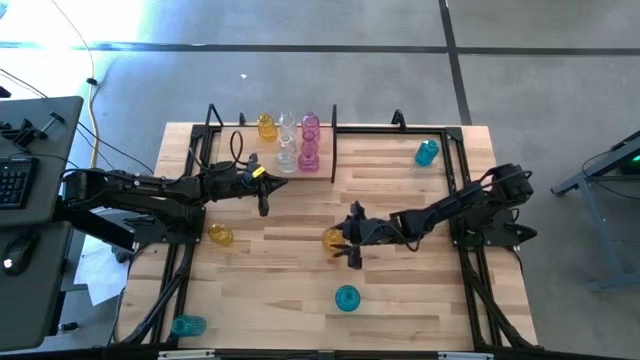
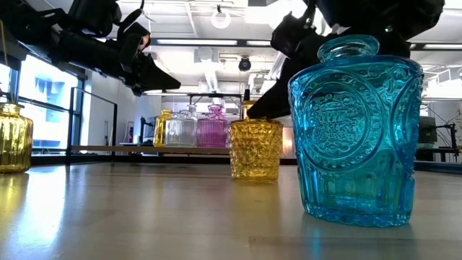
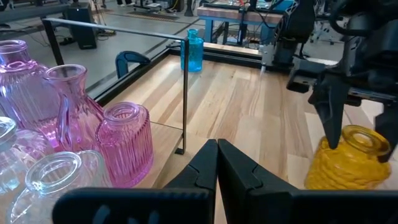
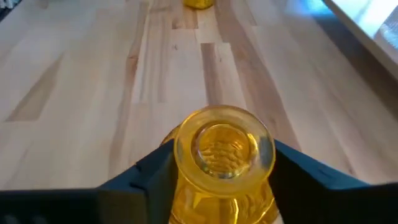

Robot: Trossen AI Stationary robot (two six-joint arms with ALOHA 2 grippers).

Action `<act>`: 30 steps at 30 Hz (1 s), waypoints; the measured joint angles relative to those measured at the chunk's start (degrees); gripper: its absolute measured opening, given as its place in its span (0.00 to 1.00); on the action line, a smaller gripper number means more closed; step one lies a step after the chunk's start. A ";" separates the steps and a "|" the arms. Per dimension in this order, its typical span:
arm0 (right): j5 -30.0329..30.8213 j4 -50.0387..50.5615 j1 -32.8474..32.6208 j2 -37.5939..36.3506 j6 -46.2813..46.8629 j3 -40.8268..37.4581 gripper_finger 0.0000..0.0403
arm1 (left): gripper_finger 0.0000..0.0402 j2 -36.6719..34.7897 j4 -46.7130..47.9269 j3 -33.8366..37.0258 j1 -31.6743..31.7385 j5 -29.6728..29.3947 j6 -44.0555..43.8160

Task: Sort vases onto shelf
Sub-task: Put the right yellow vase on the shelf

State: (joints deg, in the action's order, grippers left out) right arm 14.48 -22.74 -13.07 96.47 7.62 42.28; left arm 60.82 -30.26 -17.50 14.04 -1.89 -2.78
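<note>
Right hand point(image 1: 343, 247) straddles amber vase point(image 1: 331, 238) mid-tabletop point(image 1: 420, 300), fingers apart, grip not confirmed. Left hand point(image 1: 263, 195), pinched together, hangs nr shelf point(image 1: 333, 135), w/ approx. seven vases point(image 1: 287, 140) shelved; several left.

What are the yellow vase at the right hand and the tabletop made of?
Yellow vase: looks like translucent amber glass, glossy, with a pressed bumpy pattern; light passes through it. Tabletop: seems light wood planks, somewhat glossy, with visible grain and seams, possibly laminate.
</note>
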 joint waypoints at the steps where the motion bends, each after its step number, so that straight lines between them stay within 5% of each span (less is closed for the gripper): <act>1: -0.04 -0.30 0.34 0.00 -0.68 0.00 0.48 | 0.00 0.00 -0.03 0.00 0.00 0.00 0.02; 8: -1.31 -4.34 3.38 0.09 -5.95 -0.04 0.21 | 0.00 0.00 -0.02 0.00 0.00 -0.01 0.01; 20: -4.44 -9.79 7.94 0.07 -9.21 0.00 0.04 | 0.00 0.02 1.02 -0.02 -0.45 -0.02 -0.61; 30: -3.91 -9.54 7.90 -0.26 -8.06 0.00 0.07 | 0.00 0.02 3.88 -0.04 -3.04 2.65 -0.55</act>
State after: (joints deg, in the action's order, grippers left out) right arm 10.56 -32.28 -5.17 96.21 -0.45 42.28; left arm 60.84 -26.39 -17.54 11.00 0.76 -3.33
